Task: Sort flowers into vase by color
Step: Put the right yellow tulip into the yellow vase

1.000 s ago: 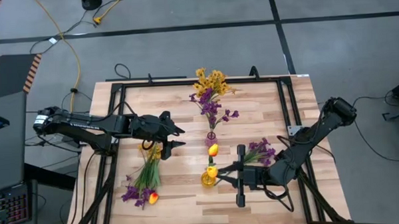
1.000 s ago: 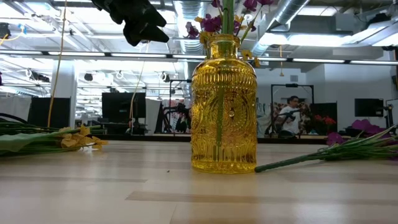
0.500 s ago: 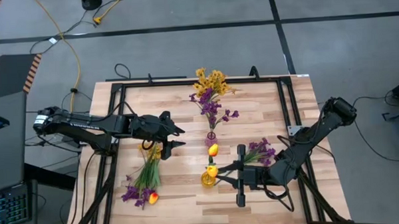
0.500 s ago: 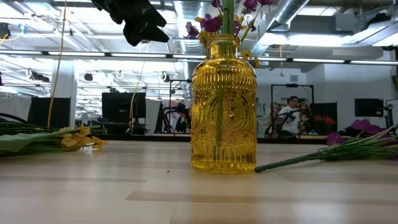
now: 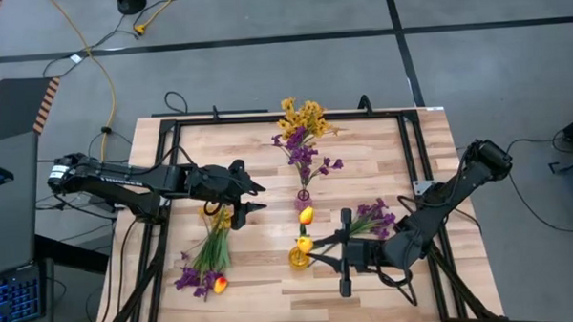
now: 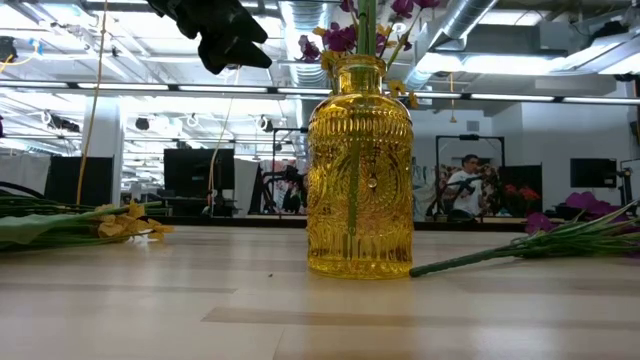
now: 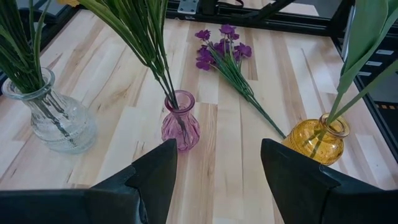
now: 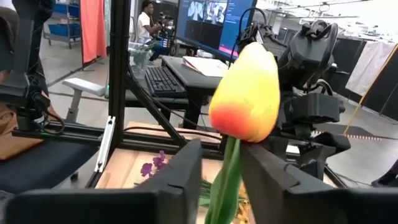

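**Tulip stem being set into the amber vase**

The right gripper (image 5: 320, 251) is held level, high above the ribbed amber glass vase (image 5: 299, 256), near the table's front edge. Its fingers stand either side of a yellow-orange tulip's green stem (image 8: 225, 180); whether they press it, I cannot tell. The stem already sits in the vase neck (a second tulip rises just behind). To finish well, the fingers should part fully, then draw straight back so the bloom (image 8: 245, 93) is not dragged sideways. The left gripper (image 5: 252, 198) waits, jaws part open and empty, over loose purple and yellow flowers (image 5: 206, 264).
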Controlling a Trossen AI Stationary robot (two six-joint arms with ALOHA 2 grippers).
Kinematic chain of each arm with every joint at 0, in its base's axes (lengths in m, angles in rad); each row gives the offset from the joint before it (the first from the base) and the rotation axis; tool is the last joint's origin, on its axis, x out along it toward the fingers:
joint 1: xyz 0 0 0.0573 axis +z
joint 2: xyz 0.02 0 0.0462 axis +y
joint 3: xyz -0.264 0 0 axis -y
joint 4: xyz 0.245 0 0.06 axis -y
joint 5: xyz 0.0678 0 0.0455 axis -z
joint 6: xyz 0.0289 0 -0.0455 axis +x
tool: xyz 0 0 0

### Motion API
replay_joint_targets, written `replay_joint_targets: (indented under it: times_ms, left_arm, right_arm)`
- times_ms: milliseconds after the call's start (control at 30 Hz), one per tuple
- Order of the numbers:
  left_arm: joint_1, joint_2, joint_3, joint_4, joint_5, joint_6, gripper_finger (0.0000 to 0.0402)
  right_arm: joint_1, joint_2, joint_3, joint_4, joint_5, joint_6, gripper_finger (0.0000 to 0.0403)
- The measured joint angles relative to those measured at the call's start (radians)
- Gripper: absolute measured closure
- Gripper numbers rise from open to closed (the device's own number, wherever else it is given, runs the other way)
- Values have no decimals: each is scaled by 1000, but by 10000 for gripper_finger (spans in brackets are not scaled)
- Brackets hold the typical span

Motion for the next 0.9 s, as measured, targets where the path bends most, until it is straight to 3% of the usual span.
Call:
replay_joint_targets:
  times_ms: [167,333,567,900]
  left_arm:
    - [0,0,0,0,0,-7,182]
    - [0,0,0,0,21,-9,182]
    - [-4,0,0,0,28,-11,182]
    - [-4,0,0,0,29,-11,182]
  right_arm:
    - [0,0,0,-15,14,3,193]
    - [0,0,0,-25,111,4,152]
    - [7,0,0,-43,127,33,148]
    - [18,0,0,-244,90,204,147]
